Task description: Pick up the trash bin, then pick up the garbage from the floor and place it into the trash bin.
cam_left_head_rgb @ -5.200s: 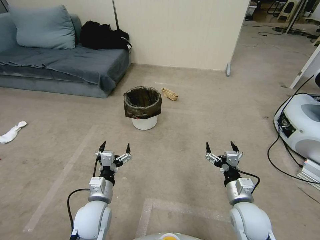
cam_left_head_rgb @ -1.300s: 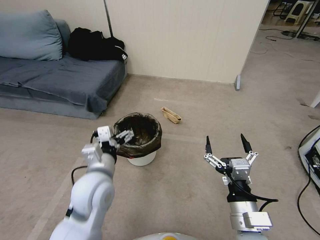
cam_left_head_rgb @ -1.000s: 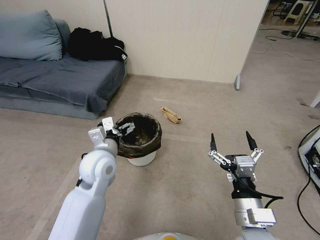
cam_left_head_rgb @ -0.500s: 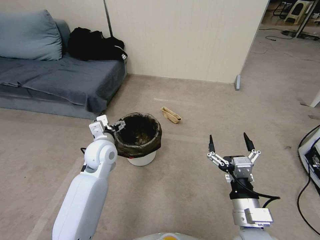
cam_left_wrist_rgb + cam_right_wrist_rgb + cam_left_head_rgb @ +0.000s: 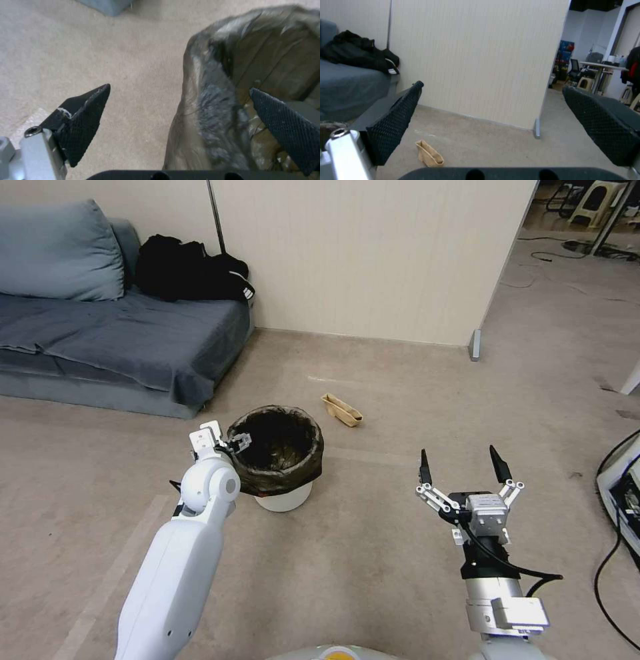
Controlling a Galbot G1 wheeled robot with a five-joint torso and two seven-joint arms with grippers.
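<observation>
Now left gripper (image 5: 239,441) spread astride crinkly-lined round trash bin (image 5: 277,463) rim

The small round white bin (image 5: 285,499) looks like smooth plastic, and the dark brown bag (image 5: 280,463) folded over its rim is thin, crinkly film with a slight gloss. The tan scrap (image 5: 342,410) on the far floor looks like matt paper. The grey-blue sofa (image 5: 120,340) at far left is soft cloth. The beige floor (image 5: 373,553) is matt and a little rough. The black finger pads (image 5: 85,120) carry a fine knurled texture.
</observation>
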